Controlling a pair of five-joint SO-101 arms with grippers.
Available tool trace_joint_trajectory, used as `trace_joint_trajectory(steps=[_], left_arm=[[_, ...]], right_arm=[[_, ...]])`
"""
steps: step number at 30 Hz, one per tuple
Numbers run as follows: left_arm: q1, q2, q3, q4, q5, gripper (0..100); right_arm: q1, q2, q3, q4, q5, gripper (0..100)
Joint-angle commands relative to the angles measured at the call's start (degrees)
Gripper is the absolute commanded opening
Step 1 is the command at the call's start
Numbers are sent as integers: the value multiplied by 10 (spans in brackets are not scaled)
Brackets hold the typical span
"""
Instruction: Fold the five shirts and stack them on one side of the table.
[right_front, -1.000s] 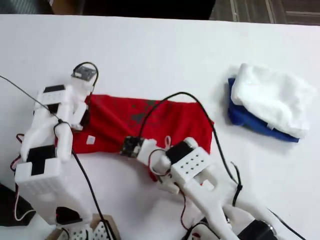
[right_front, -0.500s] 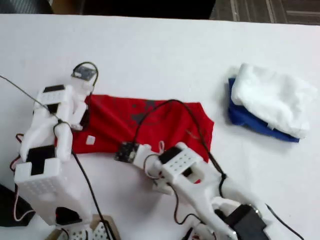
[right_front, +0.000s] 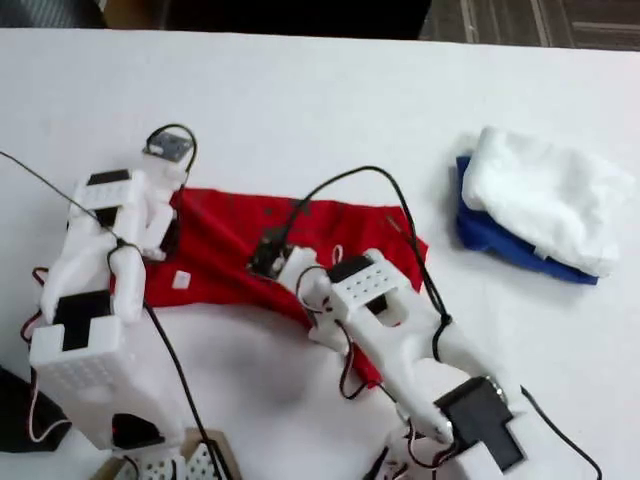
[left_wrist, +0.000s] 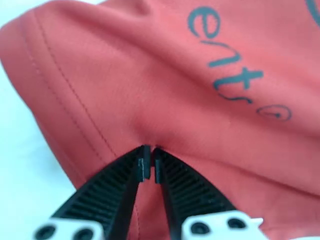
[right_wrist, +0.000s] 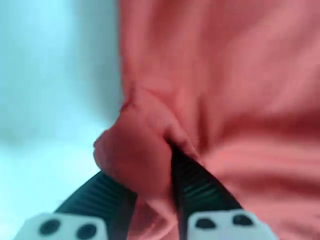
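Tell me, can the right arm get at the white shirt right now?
Probably not at once: the right gripper is shut on the red shirt. The way itself looks free, since bare table lies between it and the white shirt atop the blue shirt.

free: far table (right_front: 300, 90) strip | blocked: folded stack (right_front: 540, 200) at right; left arm (right_front: 100, 260), right arm (right_front: 390, 320), cable (right_front: 365, 170) over red shirt (right_front: 220, 250)

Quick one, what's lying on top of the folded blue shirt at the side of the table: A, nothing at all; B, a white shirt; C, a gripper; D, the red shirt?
B: a white shirt lies on the blue shirt, and the red shirt is spread out apart from that pile.
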Motion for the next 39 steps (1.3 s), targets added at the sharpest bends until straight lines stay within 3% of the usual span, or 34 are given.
trace_joint_trajectory(steps=[1, 6, 11, 18, 23, 31, 39], left_arm=[[8, 4, -12, -18, 1, 57], [8, 4, -12, -18, 1, 57], [8, 4, -11, -18, 1, 57], [8, 4, -11, -18, 1, 57], [8, 4, -11, -18, 1, 57], [8, 4, -11, -18, 1, 57], [8, 4, -11, -18, 1, 57]], right_arm=[[2, -49, -25, 45, 24, 22], [7, -119, -78, 134, 27, 22], [20, -115, -135, 159, 73, 23], [106, 38, -274, 150, 119, 24], [124, 167, -432, 192, 123, 26], [144, 302, -622, 247, 123, 187], [176, 357, -759, 296, 119, 194]])
